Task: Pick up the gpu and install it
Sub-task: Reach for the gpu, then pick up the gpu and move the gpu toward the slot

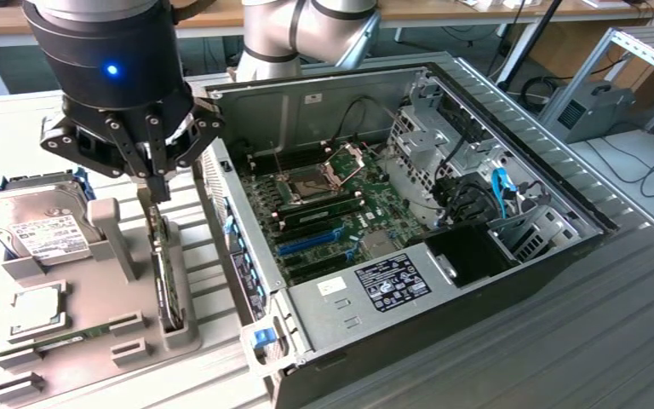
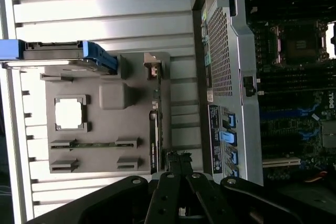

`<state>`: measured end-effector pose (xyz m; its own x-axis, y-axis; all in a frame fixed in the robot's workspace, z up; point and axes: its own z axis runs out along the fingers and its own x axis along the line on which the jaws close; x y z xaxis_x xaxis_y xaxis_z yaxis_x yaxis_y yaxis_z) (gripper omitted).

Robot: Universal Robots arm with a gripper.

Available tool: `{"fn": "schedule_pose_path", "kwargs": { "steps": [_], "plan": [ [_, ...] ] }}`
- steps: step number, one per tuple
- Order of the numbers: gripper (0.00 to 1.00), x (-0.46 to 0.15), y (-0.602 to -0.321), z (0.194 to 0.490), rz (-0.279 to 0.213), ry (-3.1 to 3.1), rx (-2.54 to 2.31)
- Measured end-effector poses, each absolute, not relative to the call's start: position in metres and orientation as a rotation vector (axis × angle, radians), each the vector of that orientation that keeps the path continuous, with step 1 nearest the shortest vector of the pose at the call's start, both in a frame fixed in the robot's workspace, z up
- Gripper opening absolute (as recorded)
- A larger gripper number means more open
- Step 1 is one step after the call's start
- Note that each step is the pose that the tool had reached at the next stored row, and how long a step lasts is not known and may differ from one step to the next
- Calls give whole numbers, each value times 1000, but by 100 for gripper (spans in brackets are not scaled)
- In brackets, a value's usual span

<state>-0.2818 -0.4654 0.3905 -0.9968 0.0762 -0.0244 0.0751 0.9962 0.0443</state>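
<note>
The gpu [image 1: 169, 277] stands on its edge in a slot of the grey holder tray [image 1: 88, 281], at the exterior view's left of the open computer case [image 1: 418, 281]. In the wrist view the gpu [image 2: 153, 140] is a thin dark strip along the holder tray [image 2: 105, 124]. My gripper [image 1: 156, 191] hangs just above the card's far end with its fingers shut together and nothing between them. In the wrist view the gripper [image 2: 178, 157] points down beside the card's end. The motherboard [image 1: 333, 200] lies bare inside the case, with a blue slot [image 1: 316, 241] free.
The tray also holds a silver hard drive [image 1: 37, 226] in a blue carrier, a CPU [image 1: 37, 308] and a RAM stick [image 1: 71, 335]. The case wall [image 1: 236, 247] rises close beside the tray. Cables and a drive cage [image 1: 475, 187] fill the case's far side.
</note>
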Motion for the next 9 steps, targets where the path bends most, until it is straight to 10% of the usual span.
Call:
{"fn": "schedule_pose_path", "kwargs": {
  "steps": [6, 9],
  "plan": [
    [11, -282, -485, 389, 68, 3112, 118],
    [36, -282, -485, 389, 68, 3112, 118]
  ]
}}
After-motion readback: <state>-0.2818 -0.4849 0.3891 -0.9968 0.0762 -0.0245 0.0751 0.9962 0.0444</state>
